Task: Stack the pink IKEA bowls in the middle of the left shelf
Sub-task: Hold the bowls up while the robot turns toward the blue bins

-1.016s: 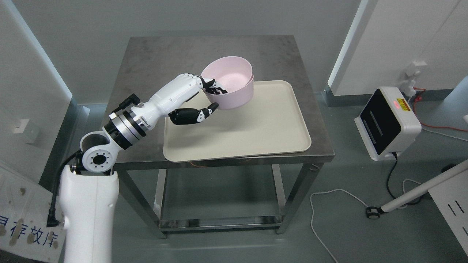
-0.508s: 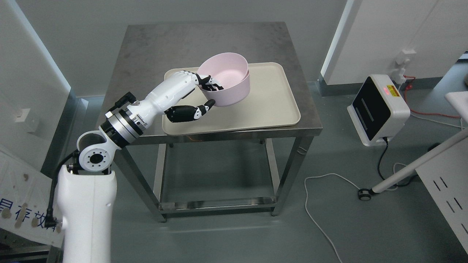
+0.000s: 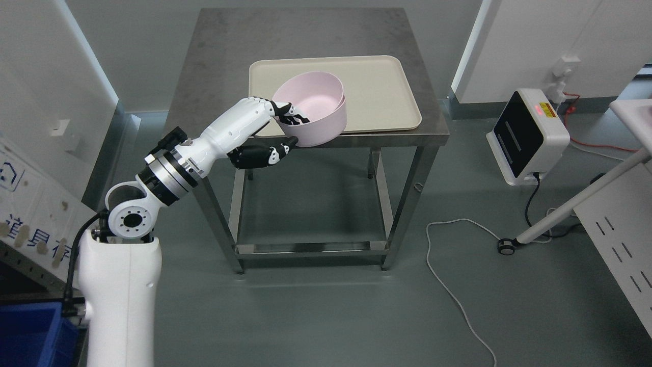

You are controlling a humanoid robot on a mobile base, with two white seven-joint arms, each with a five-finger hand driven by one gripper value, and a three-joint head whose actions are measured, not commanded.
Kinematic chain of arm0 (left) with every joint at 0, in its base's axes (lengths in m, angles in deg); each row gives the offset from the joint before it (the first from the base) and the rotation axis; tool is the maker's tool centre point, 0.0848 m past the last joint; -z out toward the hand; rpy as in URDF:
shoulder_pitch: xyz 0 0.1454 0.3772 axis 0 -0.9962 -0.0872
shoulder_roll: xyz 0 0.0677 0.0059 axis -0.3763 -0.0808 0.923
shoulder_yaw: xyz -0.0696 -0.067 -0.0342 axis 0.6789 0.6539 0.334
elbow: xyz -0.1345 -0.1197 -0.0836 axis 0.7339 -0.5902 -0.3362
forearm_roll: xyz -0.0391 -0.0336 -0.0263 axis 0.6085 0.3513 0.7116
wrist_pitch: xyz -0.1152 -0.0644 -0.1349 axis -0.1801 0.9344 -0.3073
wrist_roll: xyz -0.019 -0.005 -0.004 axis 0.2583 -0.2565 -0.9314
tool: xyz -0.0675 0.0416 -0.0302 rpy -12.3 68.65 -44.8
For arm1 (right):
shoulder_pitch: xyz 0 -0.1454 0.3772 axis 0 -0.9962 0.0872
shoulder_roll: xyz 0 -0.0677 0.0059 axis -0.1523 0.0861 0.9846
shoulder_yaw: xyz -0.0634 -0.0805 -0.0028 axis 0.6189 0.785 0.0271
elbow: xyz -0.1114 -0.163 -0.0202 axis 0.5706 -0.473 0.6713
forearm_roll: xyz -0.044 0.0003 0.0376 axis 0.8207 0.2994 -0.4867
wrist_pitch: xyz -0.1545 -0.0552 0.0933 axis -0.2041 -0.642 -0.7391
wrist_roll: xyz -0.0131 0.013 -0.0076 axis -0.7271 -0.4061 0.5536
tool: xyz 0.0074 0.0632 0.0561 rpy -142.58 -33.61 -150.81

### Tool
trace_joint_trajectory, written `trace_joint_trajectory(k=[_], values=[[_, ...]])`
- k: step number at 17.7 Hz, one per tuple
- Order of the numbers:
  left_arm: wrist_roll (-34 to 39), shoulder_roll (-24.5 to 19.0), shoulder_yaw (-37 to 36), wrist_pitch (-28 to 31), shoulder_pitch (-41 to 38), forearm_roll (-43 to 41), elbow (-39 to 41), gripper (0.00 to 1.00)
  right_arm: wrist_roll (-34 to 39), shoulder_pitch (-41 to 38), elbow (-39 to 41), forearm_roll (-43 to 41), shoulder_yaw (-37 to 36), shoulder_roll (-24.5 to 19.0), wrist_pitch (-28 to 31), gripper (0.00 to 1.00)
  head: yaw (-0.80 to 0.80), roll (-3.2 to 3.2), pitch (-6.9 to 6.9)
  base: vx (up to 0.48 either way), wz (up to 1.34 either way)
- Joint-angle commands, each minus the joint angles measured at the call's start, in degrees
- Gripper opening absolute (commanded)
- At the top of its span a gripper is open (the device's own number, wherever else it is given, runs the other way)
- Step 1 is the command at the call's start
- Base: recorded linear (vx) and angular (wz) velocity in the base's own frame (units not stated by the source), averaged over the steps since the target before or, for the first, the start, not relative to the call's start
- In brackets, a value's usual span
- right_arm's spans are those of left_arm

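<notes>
My left hand (image 3: 286, 131) is shut on the rim of two nested pink bowls (image 3: 318, 114), fingers inside and thumb (image 3: 270, 154) under the outer wall. The bowls are held in the air, in front of the near edge of the beige tray (image 3: 379, 92) on the steel table (image 3: 305, 30). The left arm comes in from the lower left. The right arm is out of view. No shelf shows clearly; a shelf edge with labels is at the far left (image 3: 30, 229).
A white box device (image 3: 530, 135) with a red light stands on the floor at the right, with cables (image 3: 458, 300) trailing over the floor. A white perforated panel (image 3: 619, 239) and a caster leg (image 3: 565, 216) are at the right. A blue bin (image 3: 30, 334) is at the lower left.
The whole picture has shifted: the camera has drawn back from the table, which now sits higher and farther. The hand keeps its hold on the bowls, now off the tray's near edge.
</notes>
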Motion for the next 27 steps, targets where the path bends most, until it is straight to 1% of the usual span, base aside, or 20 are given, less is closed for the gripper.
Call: trace_joint_trajectory(k=[1,7,11,18,23,25,27], values=[[0.01,-1.0,0.5,-0.04,0.5,0.01,0.14,0.04,0.21,0.0,0.0,0.44,-0.61,1.0,0.04,1.0,0.0,0.0,0.0,-0.273,0.18],[0.1,-1.0,0.33,-0.04,0.42,0.18,0.14,0.05,0.21,0.0,0.0,0.44,-0.53,1.0,0.04,1.0,0.0,0.0,0.0,-0.253,0.16],[0.44,-1.0,-2.13,-0.13,0.51,1.23,0.31,0.05,0.3,0.0,0.0,0.44,-0.61,1.0,0.04,1.0,0.0,0.0,0.0,-0.3,0.01],[0.62,-1.0,-2.13,-0.04,2.44,2.82,0.4,0.06,0.21,0.0,0.0,0.44,-0.62,1.0,0.04,1.0,0.0,0.0,0.0,-0.312,0.03],[0.71,-1.0,-3.27,0.57,5.33,3.17,0.49,0.06,0.3,0.0,0.0,0.44,-0.61,1.0,0.04,1.0,0.0,0.0,0.0,-0.316,0.28],[0.89,-1.0,-4.41,0.66,7.88,4.31,0.58,0.06,0.21,0.0,0.0,0.44,-0.61,1.0,0.04,1.0,0.0,0.0,0.0,-0.308,0.54],[0.97,-1.0,-5.73,1.18,12.09,4.58,0.67,0.06,0.21,0.0,0.0,0.44,-0.61,1.0,0.04,1.0,0.0,0.0,0.0,-0.307,0.66]])
